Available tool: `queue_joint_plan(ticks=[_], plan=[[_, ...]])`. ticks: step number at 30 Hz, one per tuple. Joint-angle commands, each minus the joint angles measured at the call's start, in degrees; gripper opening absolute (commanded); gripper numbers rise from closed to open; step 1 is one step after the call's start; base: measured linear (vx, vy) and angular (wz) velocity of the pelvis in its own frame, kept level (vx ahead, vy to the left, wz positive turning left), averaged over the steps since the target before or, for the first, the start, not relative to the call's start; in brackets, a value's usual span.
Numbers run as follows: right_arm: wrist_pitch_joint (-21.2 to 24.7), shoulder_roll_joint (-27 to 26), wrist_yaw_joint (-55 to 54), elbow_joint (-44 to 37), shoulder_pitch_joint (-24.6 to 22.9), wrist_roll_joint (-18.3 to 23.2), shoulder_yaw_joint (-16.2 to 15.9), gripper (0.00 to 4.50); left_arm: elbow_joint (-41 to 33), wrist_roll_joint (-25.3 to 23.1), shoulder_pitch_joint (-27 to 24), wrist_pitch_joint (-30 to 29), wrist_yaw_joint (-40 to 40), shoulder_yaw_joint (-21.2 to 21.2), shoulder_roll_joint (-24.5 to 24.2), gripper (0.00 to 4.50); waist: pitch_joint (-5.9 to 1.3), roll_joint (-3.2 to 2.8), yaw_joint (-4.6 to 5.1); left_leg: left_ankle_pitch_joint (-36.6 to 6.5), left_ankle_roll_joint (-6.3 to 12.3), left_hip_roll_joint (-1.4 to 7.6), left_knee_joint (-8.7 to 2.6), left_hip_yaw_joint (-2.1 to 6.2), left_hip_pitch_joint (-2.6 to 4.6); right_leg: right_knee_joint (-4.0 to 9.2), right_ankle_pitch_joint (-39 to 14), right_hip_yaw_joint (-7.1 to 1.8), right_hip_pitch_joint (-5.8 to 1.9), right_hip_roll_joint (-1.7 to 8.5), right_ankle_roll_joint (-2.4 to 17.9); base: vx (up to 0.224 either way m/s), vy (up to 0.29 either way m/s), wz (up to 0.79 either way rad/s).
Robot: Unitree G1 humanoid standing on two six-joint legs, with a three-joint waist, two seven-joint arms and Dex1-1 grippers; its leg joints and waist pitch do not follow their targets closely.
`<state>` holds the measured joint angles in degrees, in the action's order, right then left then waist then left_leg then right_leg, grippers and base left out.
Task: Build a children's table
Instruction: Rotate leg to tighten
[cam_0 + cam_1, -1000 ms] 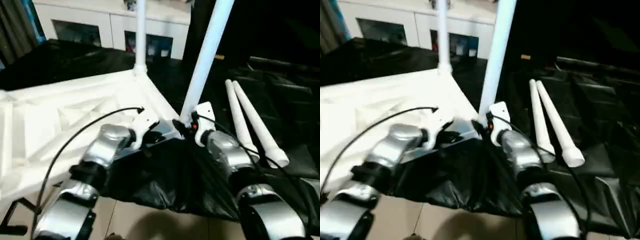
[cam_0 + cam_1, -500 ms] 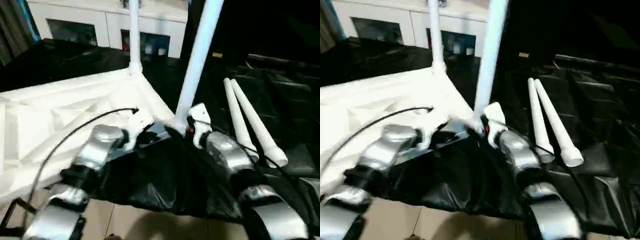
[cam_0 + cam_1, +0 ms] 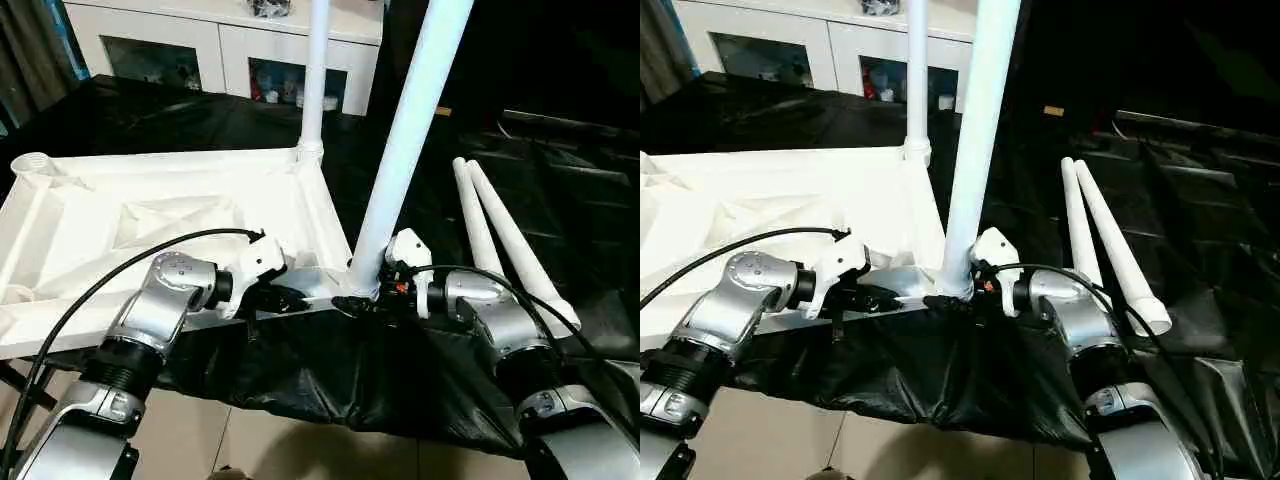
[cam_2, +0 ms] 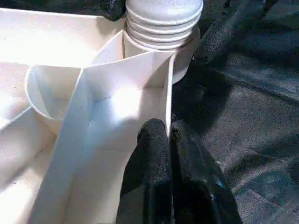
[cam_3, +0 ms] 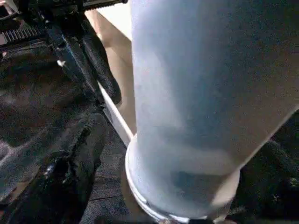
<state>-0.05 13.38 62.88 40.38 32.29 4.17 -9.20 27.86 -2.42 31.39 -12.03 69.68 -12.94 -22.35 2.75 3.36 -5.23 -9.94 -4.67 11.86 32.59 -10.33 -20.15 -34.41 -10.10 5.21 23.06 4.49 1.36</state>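
A black sheet (image 3: 300,370) covers the work surface before a white cabinet (image 3: 220,45). On it the table top (image 3: 150,220) lies underside up, two legs standing in corner sockets. The right gripper (image 3: 372,300), jaws spread, straddles the near leg (image 3: 405,150); the left gripper (image 4: 169,140), pinched shut, presses the rim. Next: fetch a spare leg (image 3: 510,245).

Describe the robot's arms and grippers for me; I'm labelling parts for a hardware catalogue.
Both forearms are shiny silver, rounded segments with black ribbed joints. Each wrist carries a white housing ending in two black fingers: left gripper, right gripper. A thin black cable loops along each arm. A small red spot shows by the right wrist housing.
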Motion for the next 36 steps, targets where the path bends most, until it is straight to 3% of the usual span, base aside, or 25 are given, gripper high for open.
queue_joint_plan(ticks=[1,2,4,8,9,10,12,13,16,21,25,26,27,29,30,31,34,35,36], plan=[[0.96,-2.43,5.00,-3.04,-1.19,1.04,-4.46,3.80,-1.47,1.61,0.65,1.20,-1.70,-1.15,2.57,0.00,-3.39,0.25,0.03,-11.17,2.25,1.90,-3.52,0.20,0.32,3.57,-10.95,-3.32,-3.00,4.08,11.89,0.000,0.000,0.00],[1.08,-2.47,5.00,-3.13,-1.30,1.07,-4.41,3.75,-1.47,1.57,0.62,1.10,-1.85,-1.08,2.65,0.00,-3.35,-0.01,-0.11,-11.00,2.41,1.92,-3.53,0.23,0.37,3.56,-11.25,-3.33,-2.95,4.13,11.76,0.000,0.000,0.00],[2.09,-2.58,4.99,-3.89,-1.92,1.43,-4.25,3.52,-1.74,1.52,0.36,0.30,-2.67,-0.78,3.02,0.00,-3.31,0.43,-0.07,-10.95,2.57,1.88,-3.50,0.20,0.30,3.62,-12.11,-3.29,-2.93,4.13,11.52,0.000,0.000,0.00],[2.52,-4.14,0.61,-2.53,-1.39,0.95,-2.81,3.24,-2.19,1.43,-0.11,-1.34,-4.71,-0.16,3.62,0.00,-3.23,0.27,-0.09,-11.56,2.20,1.91,-3.58,0.26,0.36,3.89,-14.52,-3.31,-2.77,4.26,10.71,0.000,0.000,0.00],[1.79,-5.30,-4.96,-0.12,-0.33,-0.58,-1.76,3.16,-2.14,1.23,-0.02,-2.64,-6.35,0.27,4.07,0.00,-3.24,-0.26,0.00,-11.72,1.38,1.91,-3.69,0.37,0.37,3.85,-14.64,-3.37,-2.71,4.35,10.69,0.000,0.000,0.00],[1.79,-5.30,-4.96,-0.12,-0.33,-0.58,-1.76,3.10,-2.14,1.23,-0.02,-2.64,-6.35,0.27,4.07,0.00,-3.23,-0.13,0.20,-11.86,1.10,1.87,-3.73,0.35,0.35,3.92,-14.76,-3.37,-2.68,4.28,10.71,0.000,0.000,0.00],[1.12,-7.12,-15.39,4.21,1.52,-2.95,0.08,2.95,-1.29,0.21,0.77,-4.32,-10.26,0.88,5.23,0.00,-3.21,-0.42,0.32,-12.30,0.31,1.83,-3.76,0.41,0.45,3.91,-15.53,-3.33,-2.61,4.29,10.68,0.000,0.000,0.00],[1.25,-7.84,-19.29,5.49,2.04,-3.35,0.92,2.80,-0.50,-0.24,1.39,-4.96,-12.52,1.27,6.22,0.00,-3.18,-0.25,0.72,-13.07,-0.42,1.69,-3.84,0.49,0.34,4.12,-17.22,-3.26,-2.76,4.19,10.04,0.000,0.000,0.00],[1.70,-10.18,-28.77,8.40,3.32,-3.22,3.58,2.75,2.11,-0.84,3.46,-6.94,-19.30,2.69,9.83,0.00,-3.22,-0.23,0.60,-13.54,-0.61,1.63,-3.71,0.44,0.66,4.40,-18.42,-3.33,-2.55,4.24,9.51,0.000,0.000,0.00],[2.86,-13.87,-43.69,14.49,6.47,-3.21,6.82,2.72,6.35,-1.23,6.34,-7.29,-28.54,3.69,16.67,0.00,-3.56,-0.34,0.19,-10.40,0.38,1.50,-3.41,0.12,0.63,3.73,-11.70,-3.39,-2.58,3.92,10.29,0.000,0.000,0.00],[2.08,-14.67,-45.45,15.46,7.02,-3.86,6.86,2.72,6.48,-1.73,6.35,-6.60,-28.96,2.71,17.50,0.00,-3.66,-0.34,0.04,-9.10,1.76,1.39,-3.34,0.05,0.20,3.46,-9.63,-3.39,-2.93,4.04,10.21,0.000,0.000,0.00],[1.38,-14.94,-45.51,16.22,7.45,-3.77,7.33,3.26,6.25,-2.34,6.11,-6.08,-28.66,2.12,17.32,0.00,-3.61,-0.34,0.08,-9.36,1.98,1.37,-3.32,0.00,0.21,3.58,-10.09,-3.40,-2.85,4.07,10.14,0.000,0.000,0.00],[1.08,-15.05,-45.38,16.78,7.80,-3.35,7.93,3.40,6.25,-2.57,5.96,-5.68,-28.47,1.84,17.09,0.00,-3.52,-0.69,0.04,-10.26,1.87,1.38,-3.41,0.07,0.25,3.79,-11.61,-3.37,-2.83,4.11,9.84,0.000,0.000,0.00],[0.52,-14.92,-44.15,16.88,8.14,-2.69,8.57,3.43,6.15,-2.72,5.60,-4.95,-27.69,1.48,16.29,0.00,-3.42,-1.02,0.22,-12.28,1.17,1.42,-3.60,0.26,0.24,4.09,-14.21,-3.30,-2.84,4.11,9.11,0.000,0.000,0.00],[0.42,-14.70,-43.61,16.61,8.18,-2.69,8.50,3.62,6.20,-2.81,5.48,-4.44,-27.30,1.36,15.78,0.00,-3.43,-0.87,0.34,-12.62,1.13,1.43,-3.61,0.24,0.23,4.21,-14.50,-3.30,-2.81,4.04,8.86,0.000,0.000,0.00],[-0.04,-14.63,-43.89,16.87,8.47,-3.27,8.03,3.74,6.50,-2.86,5.47,-4.06,-26.80,1.39,15.40,0.00,-3.40,-1.30,0.37,-13.40,0.86,1.44,-3.68,0.28,0.31,4.36,-14.72,-3.30,-2.72,4.00,8.85,0.000,0.000,0.00],[-0.89,-14.11,-43.97,16.51,8.60,-4.35,7.04,3.85,6.88,-3.11,5.49,-3.80,-26.48,1.44,14.74,0.00,-3.42,-1.27,0.39,-13.73,0.62,1.43,-3.66,0.30,0.30,4.25,-14.48,-3.30,-2.75,4.01,9.23,0.000,0.000,0.00],[-1.10,-13.48,-44.17,16.00,8.52,-4.95,6.37,3.85,7.14,-3.19,5.55,-3.65,-26.27,1.43,14.36,0.00,-3.43,-1.61,0.30,-13.68,0.42,1.45,-3.69,0.34,0.32,4.25,-14.06,-3.28,-2.74,3.99,9.50,0.000,0.000,0.00],[-1.31,-12.56,-44.46,15.22,8.28,-5.80,5.59,3.85,7.57,-3.48,5.74,-3.39,-26.42,1.43,13.90,0.00,-3.44,-1.44,0.26,-13.47,0.46,1.39,-3.65,0.35,0.27,4.14,-13.67,-3.26,-2.83,3.97,9.67,0.000,0.000,0.00]])
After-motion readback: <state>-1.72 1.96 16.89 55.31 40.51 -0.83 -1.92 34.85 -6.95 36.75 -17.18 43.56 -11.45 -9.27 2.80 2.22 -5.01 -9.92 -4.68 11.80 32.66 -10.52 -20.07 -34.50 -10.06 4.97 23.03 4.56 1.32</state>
